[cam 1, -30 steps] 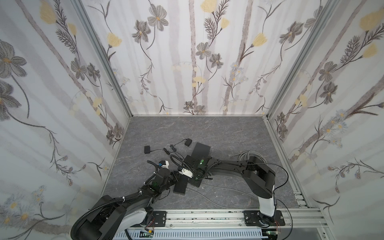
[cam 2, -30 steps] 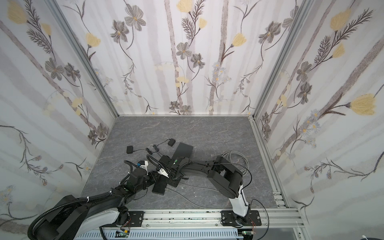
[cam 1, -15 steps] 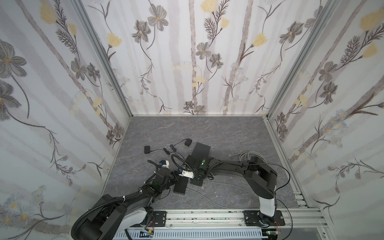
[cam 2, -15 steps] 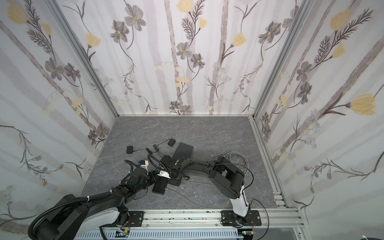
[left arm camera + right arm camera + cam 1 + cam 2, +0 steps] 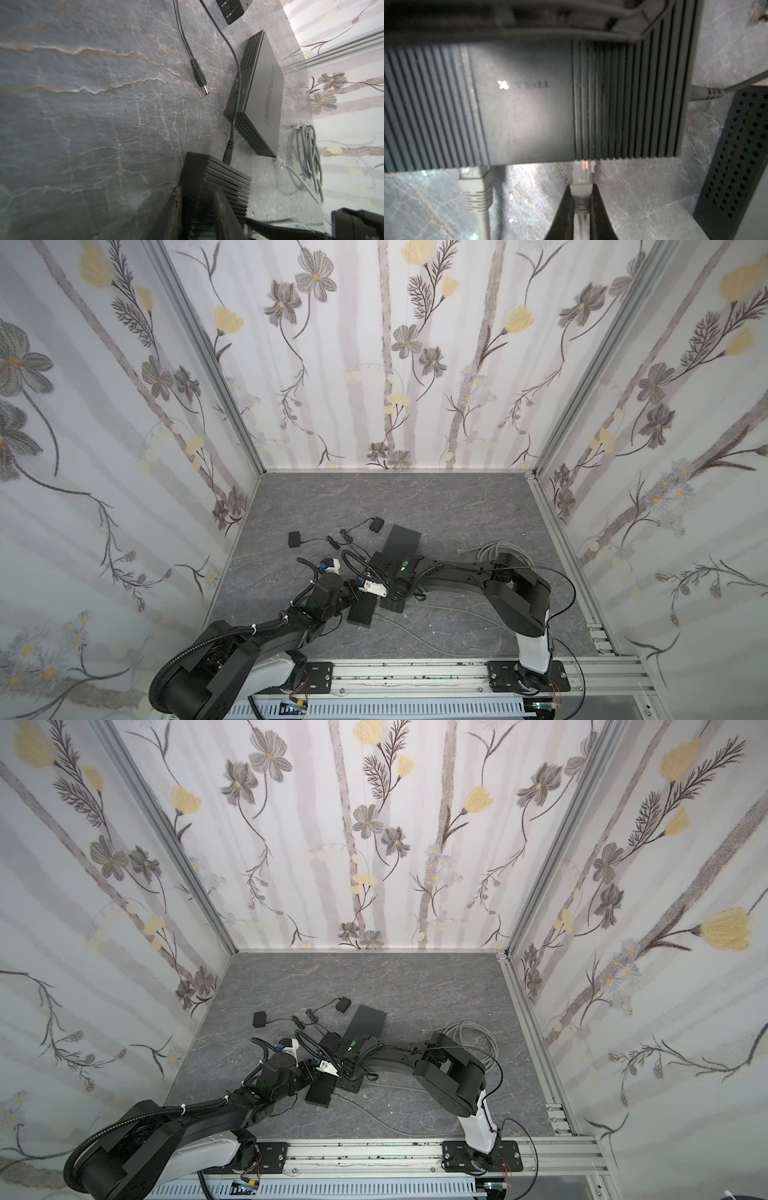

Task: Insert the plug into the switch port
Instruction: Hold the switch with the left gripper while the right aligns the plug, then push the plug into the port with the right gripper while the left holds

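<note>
Plug [image 5: 581, 176] sits clamped in the right hand [image 5: 580, 195], its tip meeting the port edge of the switch [image 5: 525, 108]. The left hand [image 5: 197, 199] grips the switch body. A second cable [image 5: 475, 187] is plugged in beside; a perforated box [image 5: 737, 155] lies near.

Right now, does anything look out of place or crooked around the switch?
The plug in the right pincer looks only partly in the ribbed switch: its clear tip shows outside, unlike the neighbouring plug. A power lead's end lies loose on the table.
</note>
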Controlling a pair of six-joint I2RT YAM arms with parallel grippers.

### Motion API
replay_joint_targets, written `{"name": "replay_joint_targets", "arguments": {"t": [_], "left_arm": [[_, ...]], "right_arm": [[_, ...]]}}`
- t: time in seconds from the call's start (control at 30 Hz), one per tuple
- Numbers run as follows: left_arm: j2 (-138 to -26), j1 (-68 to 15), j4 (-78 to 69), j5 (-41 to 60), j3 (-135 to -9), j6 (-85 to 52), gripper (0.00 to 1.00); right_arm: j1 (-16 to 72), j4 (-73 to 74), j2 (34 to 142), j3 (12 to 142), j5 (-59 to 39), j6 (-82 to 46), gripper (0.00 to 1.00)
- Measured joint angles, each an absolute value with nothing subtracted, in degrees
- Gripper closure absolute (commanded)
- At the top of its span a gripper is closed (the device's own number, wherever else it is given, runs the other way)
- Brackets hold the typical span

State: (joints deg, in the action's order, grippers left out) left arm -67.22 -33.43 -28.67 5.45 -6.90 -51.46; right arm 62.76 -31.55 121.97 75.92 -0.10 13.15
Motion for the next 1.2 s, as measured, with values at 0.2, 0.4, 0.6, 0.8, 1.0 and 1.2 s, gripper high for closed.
{"name": "replay_joint_targets", "arguments": {"t": [0.2, 0.4, 0.6, 0.8, 1.0, 1.2], "left_arm": [[-67.55, -33.58, -28.58, 6.04, -7.20, -51.46, 0.74], [-67.68, -33.61, -28.47, 6.02, -7.38, -51.46, 0.74], [-67.64, -34.13, -28.47, 5.67, -7.38, -51.51, 0.74], [-67.94, -34.81, -29.39, 5.63, -7.22, -52.18, 0.74], [-67.31, -35.35, -29.30, 5.67, -7.16, -52.47, 0.74], [-66.37, -35.53, -27.92, 6.28, -7.16, -52.49, 0.73]], "right_arm": [[62.87, -29.93, 121.67, 75.59, -1.06, 10.55, 1.00], [62.70, -30.70, 121.84, 76.23, -1.45, 9.43, 1.00], [61.43, -33.67, 122.89, 78.46, -3.14, 7.84, 1.00], [61.01, -38.22, 123.22, 81.32, -2.96, 5.39, 1.00], [60.14, -39.05, 123.20, 81.52, -4.58, 2.52, 1.00], [59.07, -37.41, 122.19, 79.64, -5.80, 0.71, 1.00]]}}
